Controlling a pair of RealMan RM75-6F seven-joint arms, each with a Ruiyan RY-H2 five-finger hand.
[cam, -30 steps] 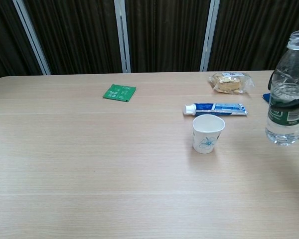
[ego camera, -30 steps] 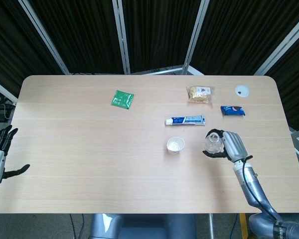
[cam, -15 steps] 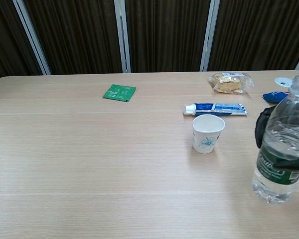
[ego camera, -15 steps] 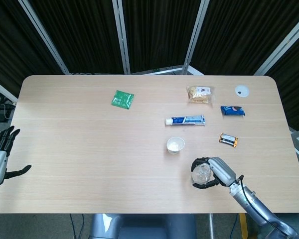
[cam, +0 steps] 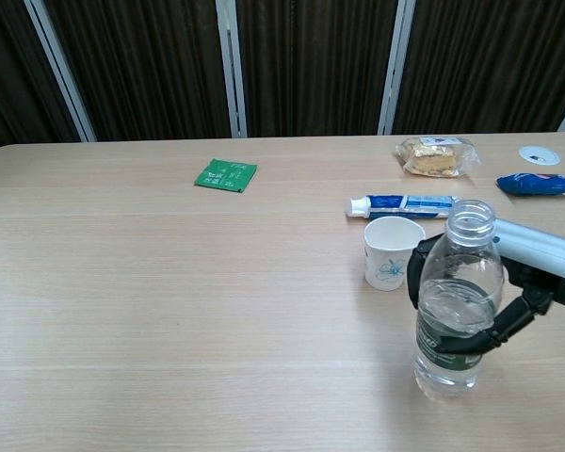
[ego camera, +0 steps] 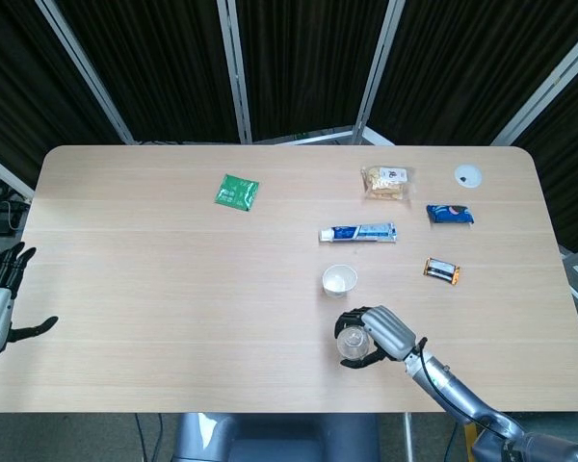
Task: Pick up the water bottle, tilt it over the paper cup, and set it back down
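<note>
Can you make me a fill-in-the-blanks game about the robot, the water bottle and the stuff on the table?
1. The right hand grips the water bottle, which has no ____ on its neck.
2. The paper cup stands upright between the bottle and the ____.
3. The left hand holds ____.
4. The small flat packet lying alone is coloured ____.

Missing words: cap; toothpaste tube; nothing; green
</note>
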